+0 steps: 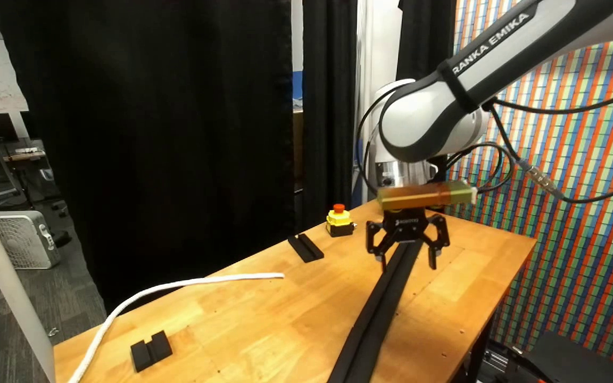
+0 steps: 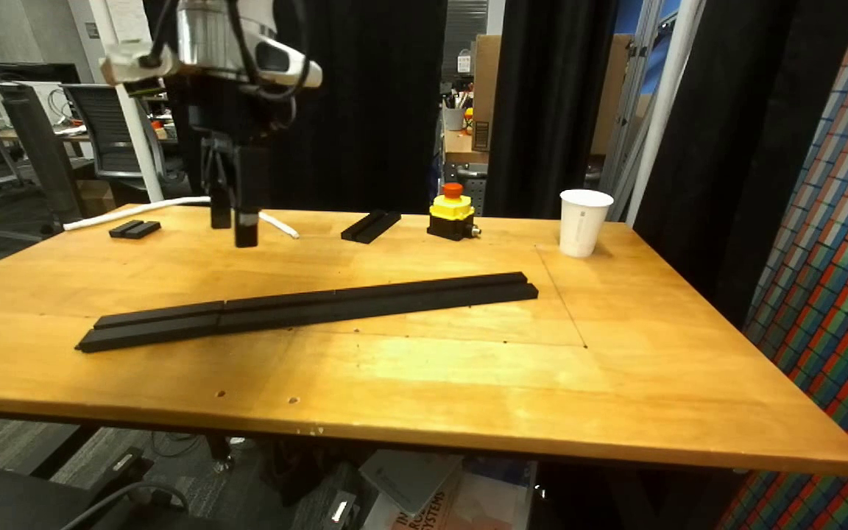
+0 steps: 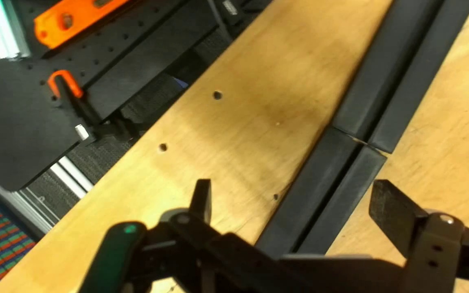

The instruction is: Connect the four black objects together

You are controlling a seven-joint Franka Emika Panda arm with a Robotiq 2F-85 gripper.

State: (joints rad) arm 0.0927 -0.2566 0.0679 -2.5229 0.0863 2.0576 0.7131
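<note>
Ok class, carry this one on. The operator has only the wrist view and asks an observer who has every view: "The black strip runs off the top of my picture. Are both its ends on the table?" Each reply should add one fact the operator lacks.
Observer: Yes, in an exterior view both ends of the black strip lie on the wooden table.
Operator: Any black pieces lying apart from it?
Observer: Two: in both exterior views, a notched black block and a flat black slab lie away from the strip.
Operator: Does the pincer touch the strip?
Observer: It does not seem to; in an exterior view, tabletop shows between its fingertips and the strip.
</note>
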